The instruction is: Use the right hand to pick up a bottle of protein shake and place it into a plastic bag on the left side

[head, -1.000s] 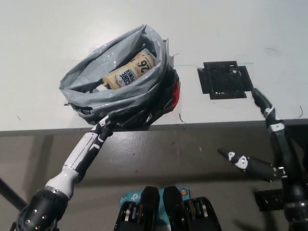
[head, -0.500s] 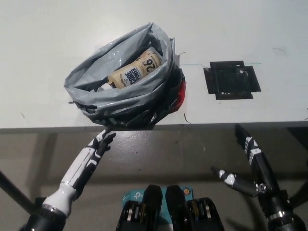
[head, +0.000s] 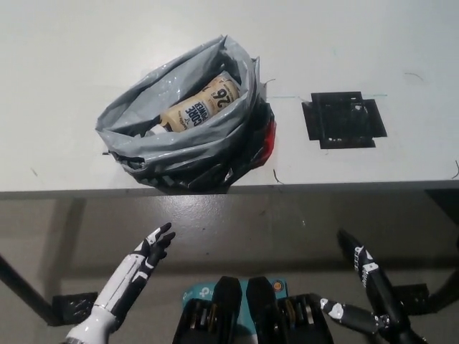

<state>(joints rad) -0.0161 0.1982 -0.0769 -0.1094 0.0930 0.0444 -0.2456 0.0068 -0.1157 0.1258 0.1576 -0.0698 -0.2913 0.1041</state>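
Head view: I've got the white table [head: 64,79] up ahead of both hands, grey floor [head: 251,229] beneath them. Grey plastic bag [head: 179,147] sits beyond my left hand [head: 154,247], protein shake bottle [head: 201,107] lying inside. Black taped square [head: 344,120] beyond my right hand [head: 366,287]. Both hands empty, fingers spread, touching nothing.

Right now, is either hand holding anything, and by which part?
Nothing is held. The left hand and right hand are open below the table; the bottle lies in the bag.
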